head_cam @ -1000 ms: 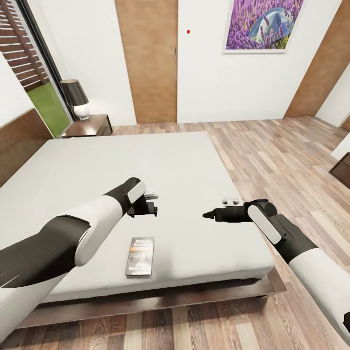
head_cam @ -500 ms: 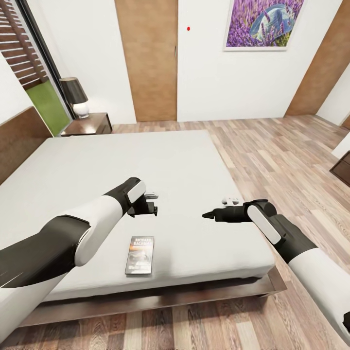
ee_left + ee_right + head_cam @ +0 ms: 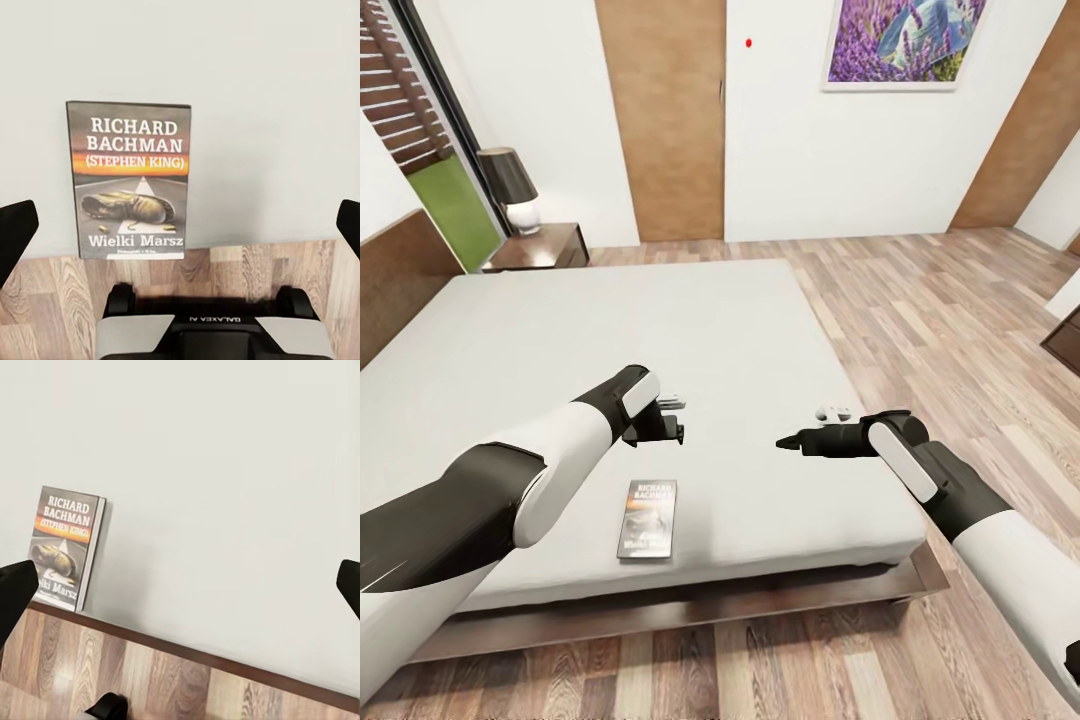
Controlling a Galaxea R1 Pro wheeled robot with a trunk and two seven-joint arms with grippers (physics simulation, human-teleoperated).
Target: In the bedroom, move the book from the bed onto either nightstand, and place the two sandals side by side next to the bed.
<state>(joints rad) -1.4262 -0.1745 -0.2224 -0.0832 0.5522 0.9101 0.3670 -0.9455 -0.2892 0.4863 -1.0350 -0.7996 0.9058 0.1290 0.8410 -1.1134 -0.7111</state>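
The thick dark grey and orange book (image 3: 648, 518) printed "Richard Bachman" and "Wielki Marsz" lies flat, cover up, on the off-white mattress of the wide low bed (image 3: 690, 330), close to the mattress edge nearest the robot. The dark brown wooden bed frame (image 3: 780, 594) runs below that edge, with brown wood-plank floor (image 3: 950, 320) beyond.

The left hand (image 3: 665, 420) hangs above the mattress, just past the book and apart from it. In the left wrist view its dark fingertips (image 3: 16, 238) stand wide apart at the two sides, with the book (image 3: 129, 180) lying between them below; the hand is open and holds nothing.

The right hand (image 3: 792, 441) hangs above the mattress, well apart from the book, pointing toward the left hand. In the right wrist view its fingertips (image 3: 15, 594) are likewise spread wide and empty; the book (image 3: 64, 546) lies off to one side.

A low dark-brown wooden nightstand (image 3: 540, 247) stands at the far side of the bed, beside the headboard, carrying a dark-shaded lamp (image 3: 510, 188).
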